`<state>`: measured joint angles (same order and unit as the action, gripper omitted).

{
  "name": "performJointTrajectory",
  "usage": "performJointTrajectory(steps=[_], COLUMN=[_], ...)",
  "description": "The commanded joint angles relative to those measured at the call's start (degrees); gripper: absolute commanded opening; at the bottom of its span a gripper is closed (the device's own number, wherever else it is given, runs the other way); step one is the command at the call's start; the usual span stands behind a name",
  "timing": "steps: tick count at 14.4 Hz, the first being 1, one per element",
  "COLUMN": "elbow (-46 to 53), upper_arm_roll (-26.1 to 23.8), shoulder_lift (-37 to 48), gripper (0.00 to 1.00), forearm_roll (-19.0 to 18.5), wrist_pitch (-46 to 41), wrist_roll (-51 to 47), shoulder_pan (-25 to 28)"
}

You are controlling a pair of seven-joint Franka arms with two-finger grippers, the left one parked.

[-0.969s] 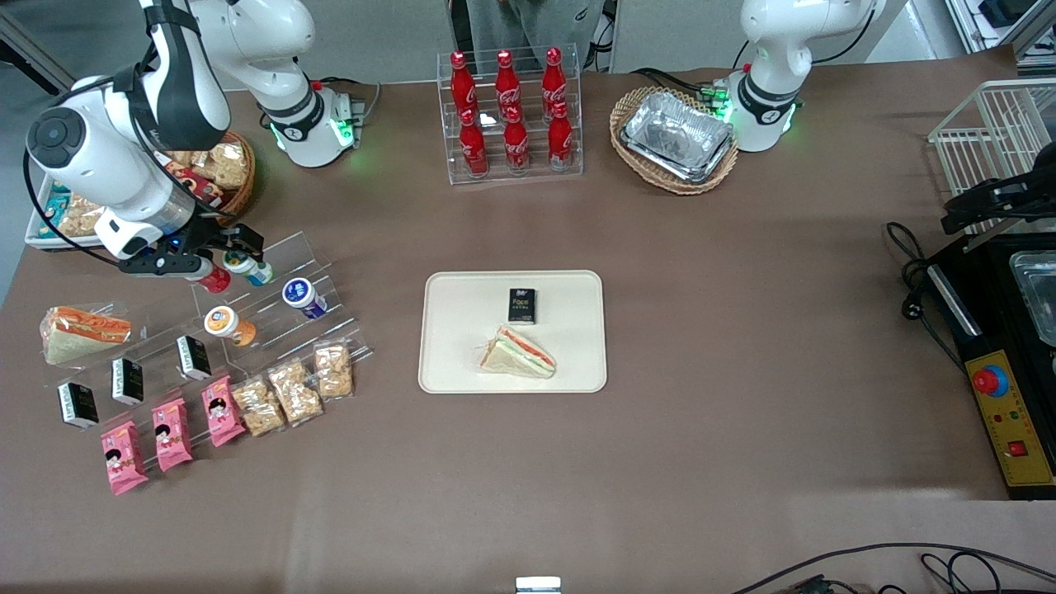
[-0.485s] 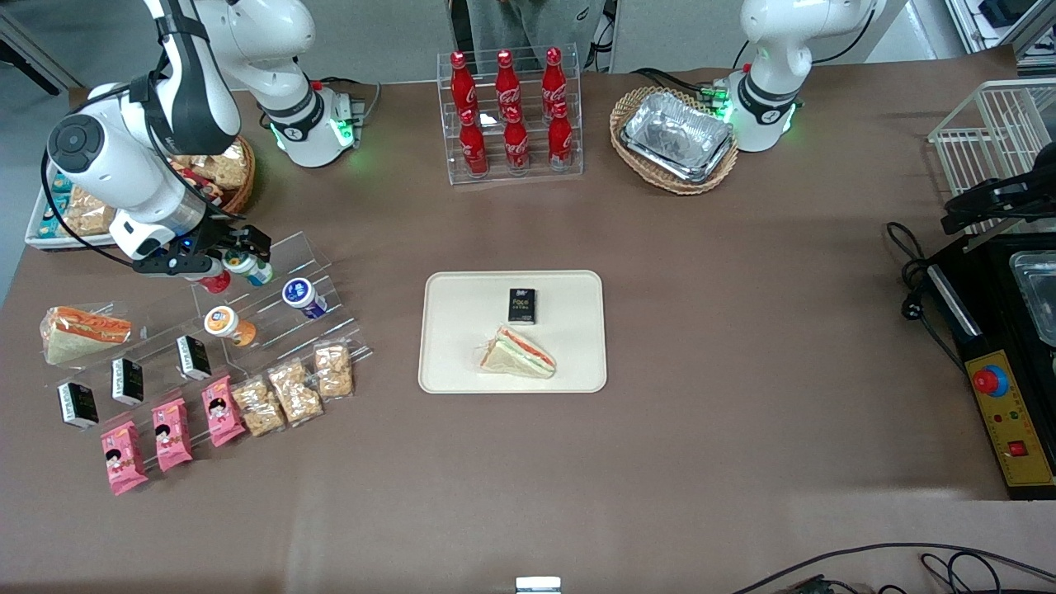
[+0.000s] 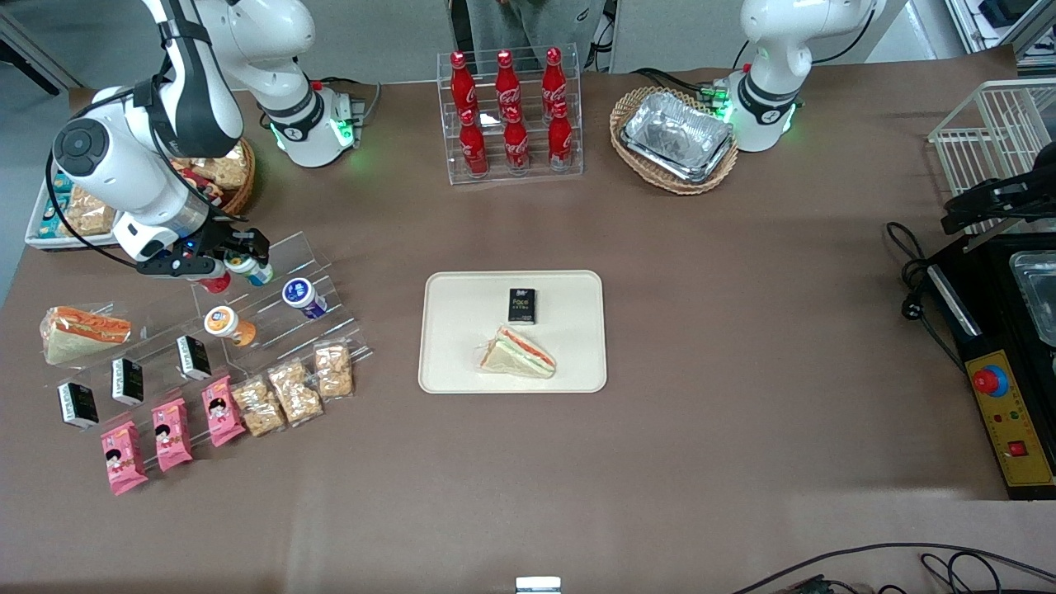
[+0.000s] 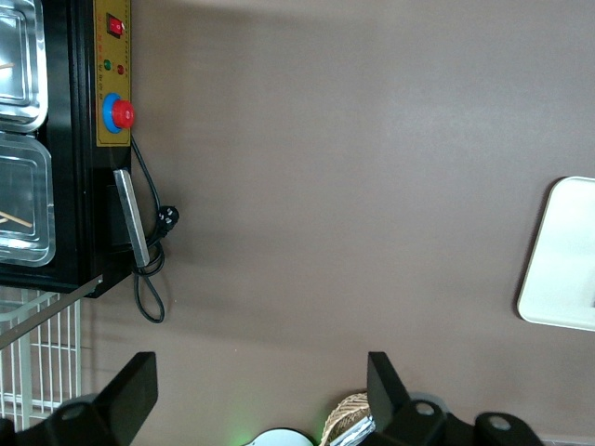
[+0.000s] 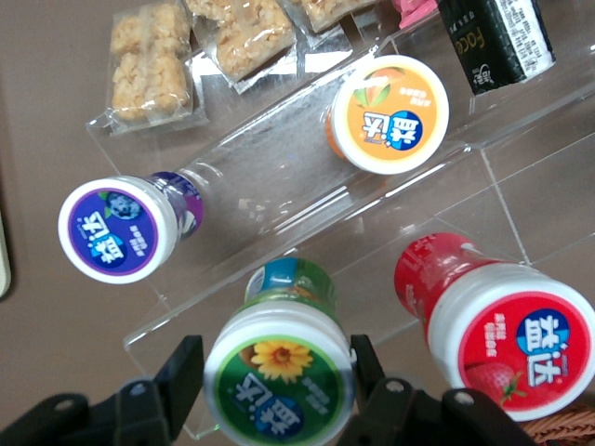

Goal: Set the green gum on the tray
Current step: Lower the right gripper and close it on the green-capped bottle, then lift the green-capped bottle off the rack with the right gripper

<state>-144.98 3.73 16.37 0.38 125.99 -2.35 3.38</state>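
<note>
Green-lidded gum [image 5: 279, 373] stands on a clear acrylic stand [image 3: 272, 289] toward the working arm's end of the table, between the gripper's [image 3: 239, 252] spread fingers [image 5: 181, 372], which appear not quite touching it. A red-lidded bottle [image 5: 507, 339] stands just beside it. Well apart, the cream tray [image 3: 454, 363] carries a sandwich [image 3: 518, 353] and a black packet [image 3: 521, 305].

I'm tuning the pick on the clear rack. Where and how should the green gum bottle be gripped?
Grip the green gum just under its round lid, coming down from above along its axis. The gripper already straddles it, a finger each side. The red gum bottle stands close beside, so keep the fingers narrow.
</note>
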Motion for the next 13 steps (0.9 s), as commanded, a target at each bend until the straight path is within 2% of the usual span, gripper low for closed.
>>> performJointTrajectory(steps=[1, 3, 6, 10, 13], elbow=[-0.30, -0.13, 1.53, 11.18, 22.07], upper_arm_roll=[0.05, 0.05, 0.05, 0.84, 0.32], shoulder_lift=[-0.46, -0.55, 0.50, 0.33, -0.28], gripper=[0.62, 0.54, 0.52, 0.52, 0.52], forearm_roll=[-0.21, -0.12, -0.12, 0.67, 0.67], wrist_pitch=[1.27, 1.18, -0.74, -12.50, -23.47], wrist_roll=[-0.29, -0.29, -0.20, 0.59, 0.06], shoulder_pan=[-0.12, -0.12, -0.12, -0.04, 0.40])
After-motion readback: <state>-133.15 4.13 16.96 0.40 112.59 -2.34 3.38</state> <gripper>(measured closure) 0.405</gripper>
